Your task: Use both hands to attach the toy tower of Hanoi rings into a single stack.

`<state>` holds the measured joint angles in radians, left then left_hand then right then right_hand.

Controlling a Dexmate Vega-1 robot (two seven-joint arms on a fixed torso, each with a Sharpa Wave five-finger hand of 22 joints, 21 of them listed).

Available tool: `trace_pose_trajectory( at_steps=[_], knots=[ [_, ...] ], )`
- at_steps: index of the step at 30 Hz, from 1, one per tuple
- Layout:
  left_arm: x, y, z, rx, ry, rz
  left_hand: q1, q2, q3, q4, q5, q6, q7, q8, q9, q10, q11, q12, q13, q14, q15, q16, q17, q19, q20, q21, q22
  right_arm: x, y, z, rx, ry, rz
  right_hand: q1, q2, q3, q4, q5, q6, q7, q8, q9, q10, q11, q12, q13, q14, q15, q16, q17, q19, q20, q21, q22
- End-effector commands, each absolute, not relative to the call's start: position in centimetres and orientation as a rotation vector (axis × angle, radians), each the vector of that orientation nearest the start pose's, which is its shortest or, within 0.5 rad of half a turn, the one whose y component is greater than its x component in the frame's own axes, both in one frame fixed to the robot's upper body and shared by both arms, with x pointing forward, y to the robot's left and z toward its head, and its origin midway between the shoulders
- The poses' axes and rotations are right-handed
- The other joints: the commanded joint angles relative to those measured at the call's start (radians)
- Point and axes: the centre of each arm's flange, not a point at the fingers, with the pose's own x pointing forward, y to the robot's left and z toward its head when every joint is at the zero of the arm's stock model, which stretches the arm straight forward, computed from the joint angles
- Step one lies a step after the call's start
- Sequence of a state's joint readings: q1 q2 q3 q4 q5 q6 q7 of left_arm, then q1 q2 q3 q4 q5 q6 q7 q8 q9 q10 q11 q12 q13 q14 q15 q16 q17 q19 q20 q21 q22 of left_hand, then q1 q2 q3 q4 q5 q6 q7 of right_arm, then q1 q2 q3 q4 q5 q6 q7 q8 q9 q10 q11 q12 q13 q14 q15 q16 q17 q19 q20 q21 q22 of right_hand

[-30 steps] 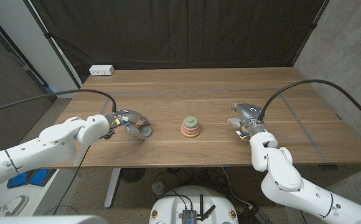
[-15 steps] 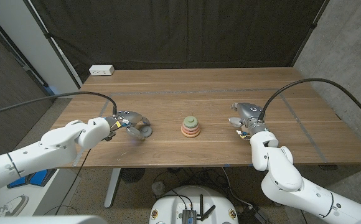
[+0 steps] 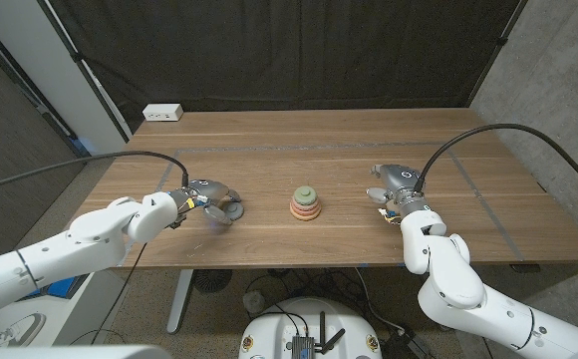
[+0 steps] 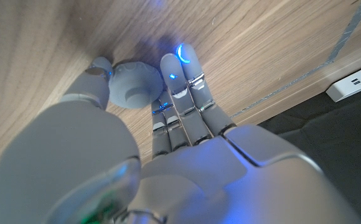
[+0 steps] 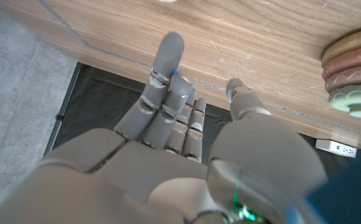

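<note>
While most rings already sat stacked at mid-table, one grey piece remained outside the stack.

The ring stack (image 3: 305,203) stood near the middle of the wooden table (image 3: 468,179), its layers running from a wide pinkish base to a small green top, and by my reading it lacked only the grey ring (image 3: 228,210), which lay on the table well to the stack's left. The left hand (image 3: 207,195) was at that ring, thumb on one side and fingers on the other, touching it, though whether the grip had closed I could not tell. The right hand (image 3: 393,188) waited to the stack's right, fingers apart, holding nothing. Lifting and seating that ring appeared to be left.
</note>
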<state>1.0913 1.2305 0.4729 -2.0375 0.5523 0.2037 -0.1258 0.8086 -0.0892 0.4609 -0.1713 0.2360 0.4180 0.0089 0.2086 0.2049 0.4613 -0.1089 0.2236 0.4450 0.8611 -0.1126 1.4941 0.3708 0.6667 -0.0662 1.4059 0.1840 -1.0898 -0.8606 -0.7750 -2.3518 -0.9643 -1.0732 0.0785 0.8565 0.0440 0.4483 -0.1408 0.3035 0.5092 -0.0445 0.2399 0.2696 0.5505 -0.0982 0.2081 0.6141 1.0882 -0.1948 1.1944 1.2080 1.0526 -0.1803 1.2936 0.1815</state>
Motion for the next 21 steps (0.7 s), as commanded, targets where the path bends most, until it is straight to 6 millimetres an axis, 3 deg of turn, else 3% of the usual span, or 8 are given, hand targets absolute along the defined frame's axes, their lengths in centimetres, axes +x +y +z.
trace_pose_trajectory(
  at_steps=[1,21],
  knots=[
    [53.13,29.58,-6.57,1.768,-0.398,-0.177,0.010,0.006,0.000,0.006,-0.004,0.021,-0.004,0.013,0.000,0.023,-0.006,0.008,0.004,0.010,-0.103,0.008,0.002,0.012,-0.093,0.007,0.003,46.24,-19.47,-6.35,-1.451,-0.315,-0.330,-0.007,0.006,0.011,-0.002,0.005,0.011,-0.001,-0.002,-0.001,0.010,-0.002,0.008,0.004,-0.002,-0.025,-0.003,0.002,-0.004,-0.037,-0.002,0.002],
    [52.23,29.60,-7.40,1.715,-0.405,-0.139,0.069,0.044,0.016,-0.003,0.004,0.133,-0.007,0.038,0.005,0.156,-0.026,0.050,0.019,0.051,-0.105,0.026,0.010,0.043,-0.111,0.028,0.004,46.72,-19.66,-6.59,-1.437,-0.321,-0.322,-0.013,0.010,0.013,-0.003,0.007,0.013,0.000,-0.003,-0.002,0.017,-0.003,0.010,0.006,0.001,-0.024,0.000,0.005,-0.004,-0.037,-0.002,0.002]
  ],
)
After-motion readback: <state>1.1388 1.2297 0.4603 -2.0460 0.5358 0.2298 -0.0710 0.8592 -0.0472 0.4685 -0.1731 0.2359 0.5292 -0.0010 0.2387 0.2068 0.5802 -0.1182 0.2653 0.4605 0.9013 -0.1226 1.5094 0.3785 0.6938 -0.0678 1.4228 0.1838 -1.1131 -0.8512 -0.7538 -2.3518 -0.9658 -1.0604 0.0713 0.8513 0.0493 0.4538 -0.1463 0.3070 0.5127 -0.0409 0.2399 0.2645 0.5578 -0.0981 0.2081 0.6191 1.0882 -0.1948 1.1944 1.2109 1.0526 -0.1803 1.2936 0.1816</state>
